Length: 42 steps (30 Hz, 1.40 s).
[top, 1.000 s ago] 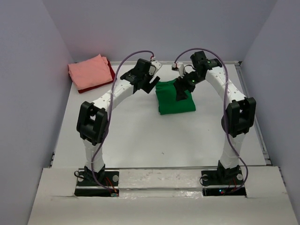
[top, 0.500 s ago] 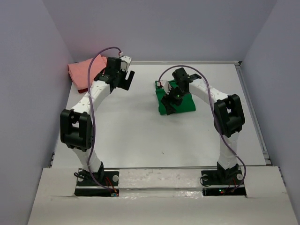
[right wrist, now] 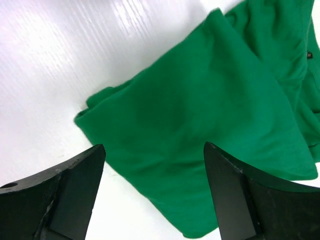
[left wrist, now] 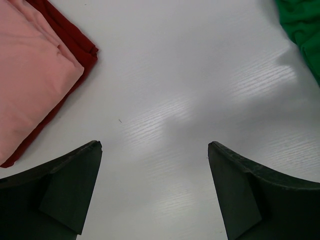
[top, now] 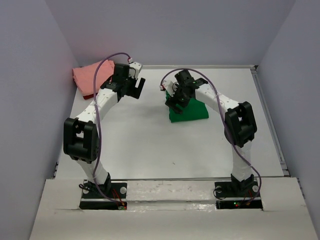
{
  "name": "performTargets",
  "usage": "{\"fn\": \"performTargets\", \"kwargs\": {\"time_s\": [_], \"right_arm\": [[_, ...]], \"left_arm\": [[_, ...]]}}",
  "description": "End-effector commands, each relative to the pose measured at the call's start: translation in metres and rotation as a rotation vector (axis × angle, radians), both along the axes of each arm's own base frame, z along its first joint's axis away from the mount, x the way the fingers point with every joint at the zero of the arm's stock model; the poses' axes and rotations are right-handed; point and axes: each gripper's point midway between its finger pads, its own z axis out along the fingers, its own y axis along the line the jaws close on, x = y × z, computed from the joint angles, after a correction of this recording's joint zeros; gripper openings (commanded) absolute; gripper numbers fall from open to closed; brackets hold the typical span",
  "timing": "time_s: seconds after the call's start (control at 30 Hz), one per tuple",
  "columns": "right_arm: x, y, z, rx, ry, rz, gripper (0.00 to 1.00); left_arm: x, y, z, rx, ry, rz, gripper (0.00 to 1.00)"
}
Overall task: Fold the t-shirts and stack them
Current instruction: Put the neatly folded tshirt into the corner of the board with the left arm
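A folded bright green t-shirt (top: 194, 111) lies right of the table's middle. My right gripper (top: 175, 102) hangs open over its left edge. In the right wrist view the green t-shirt (right wrist: 210, 110) fills the space under my right gripper (right wrist: 155, 146), whose jaws stand wide apart, one on each side of a folded corner. A salmon pink t-shirt (top: 86, 76) lies folded at the back left on a dark red t-shirt (left wrist: 75, 42). My left gripper (top: 134, 87) stands open over bare table between the stack and the green t-shirt, holding nothing.
Grey walls close in the white table (top: 150, 145) on the left, back and right. The left wrist view shows the pink t-shirt (left wrist: 30, 75) at the upper left and a bit of green cloth (left wrist: 302, 25) at the upper right.
My left arm has swung left, away from the green t-shirt toward the pink stack. My right gripper has moved left and down to the green t-shirt's left edge.
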Motion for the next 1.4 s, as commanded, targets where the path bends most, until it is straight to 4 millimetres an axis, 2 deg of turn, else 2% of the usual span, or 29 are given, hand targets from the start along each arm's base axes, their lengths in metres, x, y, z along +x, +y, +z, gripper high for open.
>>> {"fn": "performTargets", "kwargs": {"time_s": [0.0, 0.17, 0.33, 0.63, 1.03, 1.23, 1.37], "right_arm": [[-0.009, 0.024, 0.045, 0.086, -0.004, 0.031, 0.82], [-0.033, 0.027, 0.048, 0.112, 0.062, 0.045, 0.77], [-0.051, 0.023, 0.021, 0.08, 0.133, 0.062, 0.76], [-0.074, 0.033, -0.005, 0.053, 0.197, 0.108, 0.75], [-0.079, 0.049, -0.025, 0.024, 0.211, 0.156, 0.75], [-0.07, 0.049, -0.042, -0.002, 0.196, 0.159, 0.75], [-0.059, 0.053, -0.04, -0.005, 0.162, 0.161, 0.75]], "left_arm": [[0.007, -0.007, 0.019, -0.043, -0.045, -0.013, 0.99], [0.009, -0.011, 0.019, -0.053, -0.039, -0.023, 0.99], [0.011, -0.012, 0.023, -0.061, -0.043, -0.026, 0.99], [0.011, -0.013, 0.025, -0.059, -0.045, -0.031, 0.99], [0.011, -0.015, 0.024, -0.065, -0.041, -0.04, 0.99], [0.009, -0.016, 0.025, -0.07, -0.041, -0.046, 0.99], [0.008, -0.016, 0.027, -0.071, -0.043, -0.053, 0.99]]}}
